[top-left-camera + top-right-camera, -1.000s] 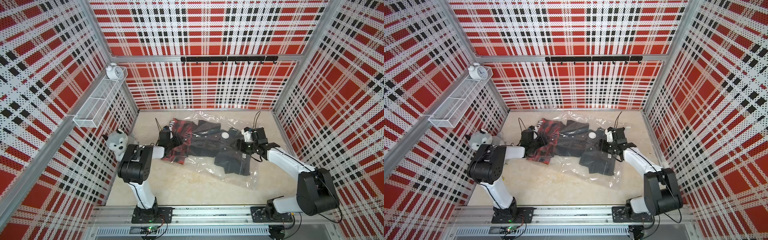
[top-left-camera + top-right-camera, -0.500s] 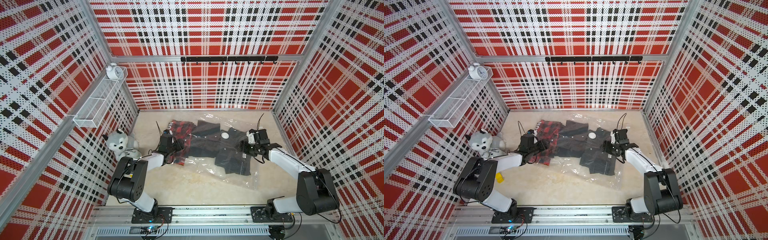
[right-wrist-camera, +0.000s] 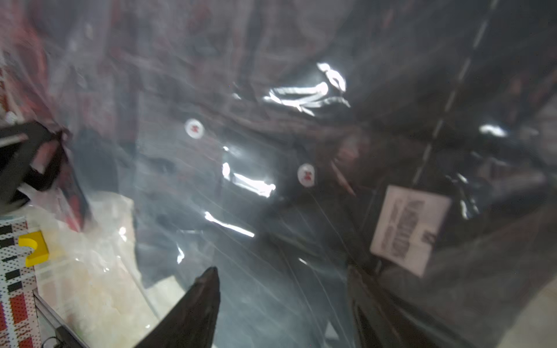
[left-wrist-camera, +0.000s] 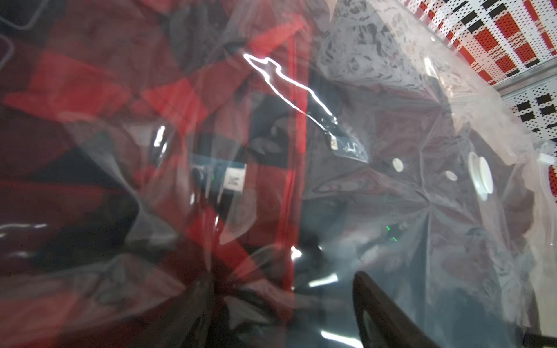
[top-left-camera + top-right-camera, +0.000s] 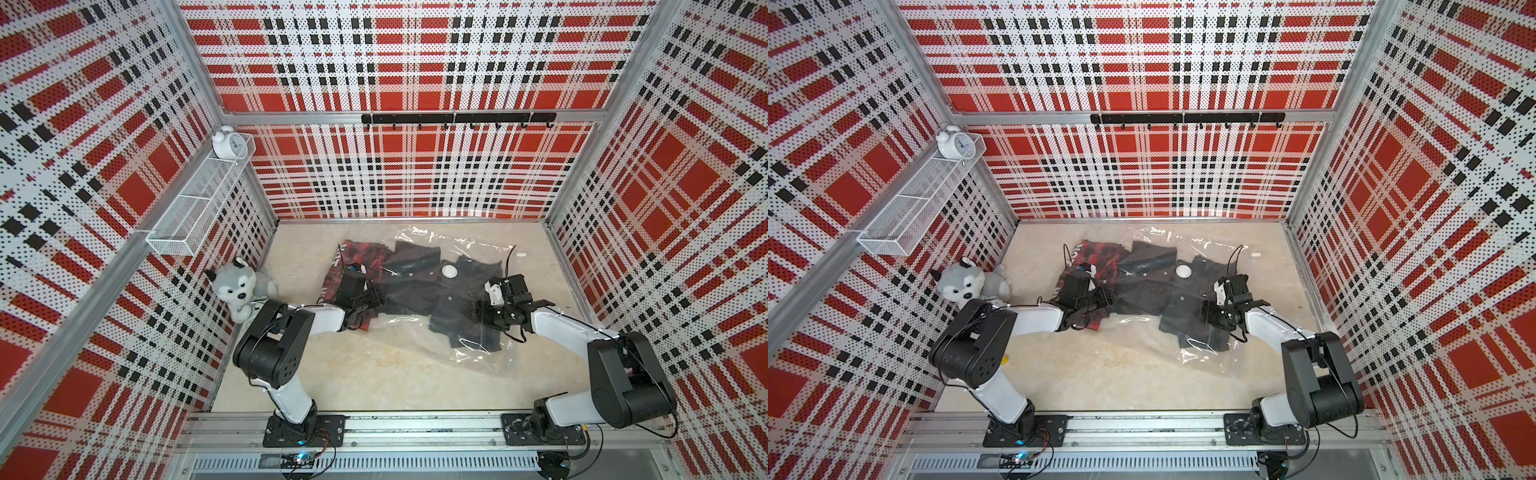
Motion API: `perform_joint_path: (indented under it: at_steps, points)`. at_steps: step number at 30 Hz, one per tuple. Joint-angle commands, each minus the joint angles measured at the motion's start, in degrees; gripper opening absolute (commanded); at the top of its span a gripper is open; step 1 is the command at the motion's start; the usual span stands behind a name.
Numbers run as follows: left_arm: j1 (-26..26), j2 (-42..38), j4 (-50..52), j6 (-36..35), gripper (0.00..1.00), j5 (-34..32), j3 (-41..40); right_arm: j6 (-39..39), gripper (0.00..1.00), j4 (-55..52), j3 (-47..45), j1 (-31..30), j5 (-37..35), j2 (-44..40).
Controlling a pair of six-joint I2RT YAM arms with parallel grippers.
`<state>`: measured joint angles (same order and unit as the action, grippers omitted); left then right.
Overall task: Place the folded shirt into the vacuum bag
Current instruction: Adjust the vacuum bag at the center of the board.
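plastic vacuum bag [image 5: 478, 361] lay mid-table in both top views, the red plaid folded shirt [image 5: 353, 259] seemingly part-way into its left mouth, beneath the left gripper [image 5: 371, 297]. left wrist: jaws apart, shirt directly ahead; insertion under way, a rightward push likely next. right wrist: right gripper [image 3: 281, 271] spread over the bag's film.

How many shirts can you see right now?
2: a red plaid shirt at the bag's left end, a dark shirt inside by the valve cap. The dark heap may hide more.
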<state>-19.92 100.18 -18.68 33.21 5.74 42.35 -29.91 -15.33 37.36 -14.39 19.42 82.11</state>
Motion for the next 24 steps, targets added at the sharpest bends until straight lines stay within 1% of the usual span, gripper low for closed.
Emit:
perform_joint_path:
  at_steps: [1, 5, 8, 10, 12, 14, 15, 17, 19, 20, 23, 24]
  points:
    - [2.1, 7.0, 0.0, -0.7, 0.76, 1.3, 4.5, -4.1, 0.69, 3.0, -2.8, -3.8, -0.5, -0.1]
    - [4.2, 14.3, -0.3, -1.0, 0.75, 6.3, 13.2, -8.7, 0.69, 7.1, -5.7, -10.7, -0.7, -0.2]
    - [5.1, 20.1, 1.4, -1.5, 0.75, 7.6, 22.9, -12.8, 0.69, 11.4, -6.2, -16.8, -0.5, 1.8]
    - [5.3, 23.6, 3.7, -1.3, 0.75, 10.0, 29.9, -15.0, 0.69, 14.9, -4.4, -21.6, 0.7, 5.0]
    - [5.3, 24.4, 5.2, -1.0, 0.74, 11.4, 33.5, -16.7, 0.69, 17.2, -1.0, -26.2, 2.4, 8.8]
    - [5.3, 21.9, 6.2, -1.0, 0.75, 11.4, 33.2, -18.0, 0.68, 19.9, 2.9, -30.9, 4.8, 11.7]
    - [6.7, 19.6, 6.3, -1.1, 0.75, 11.4, 31.8, -18.5, 0.68, 20.6, 5.2, -33.1, 5.7, 12.5]
    - [7.4, 13.9, 6.4, -1.2, 0.75, 10.5, 27.6, -19.4, 0.69, 21.3, 8.3, -36.1, 6.6, 12.2]
    - [7.6, 7.4, 7.4, -2.1, 0.76, 8.1, 22.2, -20.0, 0.7, 20.7, 9.4, -36.6, 6.3, 9.5]
    - [7.5, 4.8, 8.3, -2.6, 0.76, 6.6, 20.2, -19.9, 0.7, 19.6, 9.4, -36.3, 5.1, 7.8]
    - [6.3, -2.0, 10.9, -4.3, 0.76, 2.8, 15.1, -18.0, 0.72, 12.3, 10.0, -34.5, 0.8, 2.4]
    - [4.5, -3.7, 12.0, -4.9, 0.76, 1.6, 14.1, -17.2, 0.73, 10.0, 9.9, -33.3, 0.0, 0.7]
